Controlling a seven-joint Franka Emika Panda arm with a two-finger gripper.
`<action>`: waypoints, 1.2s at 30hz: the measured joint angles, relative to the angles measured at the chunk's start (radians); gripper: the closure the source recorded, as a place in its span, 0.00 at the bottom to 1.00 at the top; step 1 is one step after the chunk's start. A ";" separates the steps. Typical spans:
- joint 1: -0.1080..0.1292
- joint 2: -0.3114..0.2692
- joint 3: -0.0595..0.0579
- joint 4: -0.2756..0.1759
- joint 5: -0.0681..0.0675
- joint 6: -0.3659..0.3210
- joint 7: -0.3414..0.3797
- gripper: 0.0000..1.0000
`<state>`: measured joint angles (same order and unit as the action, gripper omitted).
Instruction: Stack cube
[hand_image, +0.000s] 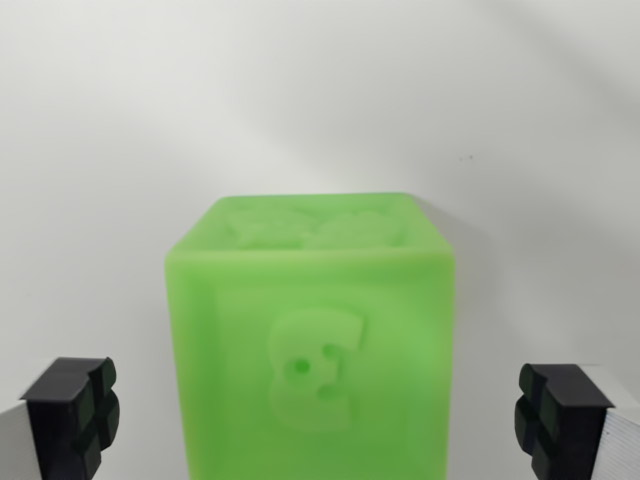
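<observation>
Item 1. End effector (320, 425): two black, ribbed finger pads (72, 415) on white finger bodies, nearest the camera, one at the lower corner on the wrist view's left, the other at the lower corner on the wrist view's right. Jaws spread wide, holding nothing. Clear gaps of bare surface show between each pad and the cube's sides.

Item 2. Translucent bright-green plastic cube (312, 335): sits on the table, centred between the two pads and just beyond them. Near face carries a raised figure with a small hole in it; top face bears shallow relief, too blurred to read. No long axis to speak of: sides equal. Near face squares up with the line between the pads, so its left and right faces lie opposite the pads. The bottom edge is cut off by the frame.

Item 3. Plain white table (320, 110): fills the far half of the view, with soft shadow to the right of the cube.

Other things: none visible. No second cube or stacking base is in view, so the stacking target cannot be located from here.

Obstructions: none between pads and cube.

Judgement: the cube lies straight ahead and evenly between the jaws; a short further advance and a closing would likely seat the pads on opposite side faces. Little sideways correction appears needed.
</observation>
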<state>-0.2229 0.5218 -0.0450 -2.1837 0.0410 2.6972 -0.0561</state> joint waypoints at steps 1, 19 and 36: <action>0.000 0.008 0.001 0.002 0.000 0.006 0.000 0.00; -0.008 0.077 0.009 0.023 0.002 0.056 -0.002 1.00; -0.008 0.077 0.010 0.023 0.002 0.056 -0.002 1.00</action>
<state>-0.2313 0.5988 -0.0353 -2.1604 0.0431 2.7536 -0.0576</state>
